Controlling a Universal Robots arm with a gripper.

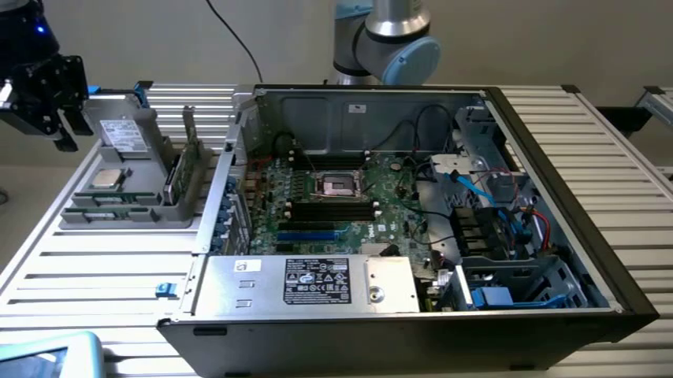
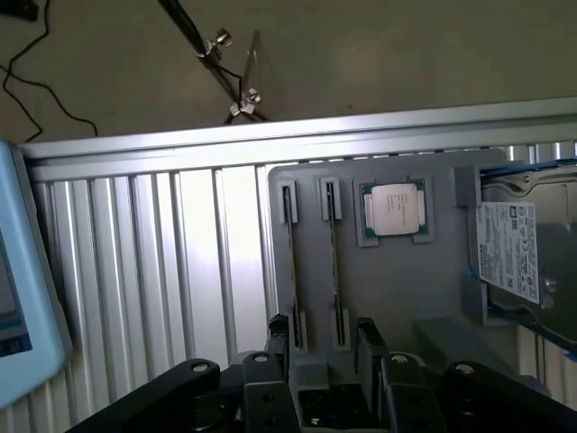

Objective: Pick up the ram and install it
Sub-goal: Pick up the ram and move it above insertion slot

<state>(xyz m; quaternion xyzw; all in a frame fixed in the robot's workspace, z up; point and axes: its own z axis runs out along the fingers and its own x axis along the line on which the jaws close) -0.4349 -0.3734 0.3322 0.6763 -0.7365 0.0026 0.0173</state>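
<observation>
The gripper [image 1: 74, 130] hangs at ten o'clock in the exterior view, over the far corner of a grey moulded plastic holder [image 1: 126, 214]. Its jaws stand wide and grip nothing. In the wrist view its two black, blocky fingers [image 2: 278, 336] are well apart, poised above the near end of the holder.

The ram [image 1: 181, 177] stands on edge in that holder, at nine o'clock from the open computer case [image 1: 573, 169]. From above it shows as two thin, straight sticks, each seated in its own narrow slot, side by side and parallel.

Beside the sticks, in a square recess, lies one processor [image 1: 106, 178] – flat, square, with a dull silver lid. Past it sits one boxy hard drive [image 1: 126, 135] with a pale printed label.

The holder rests on a ribbed aluminium table [image 1: 94, 264] with long, shiny slats. The case is one black-rimmed steel box, lid off. Inside it lie a green motherboard [image 1: 395, 213], a bank of black memory slots [image 1: 332, 209] at its centre, and a plain metal power supply [image 1: 305, 285] at six o'clock.
</observation>
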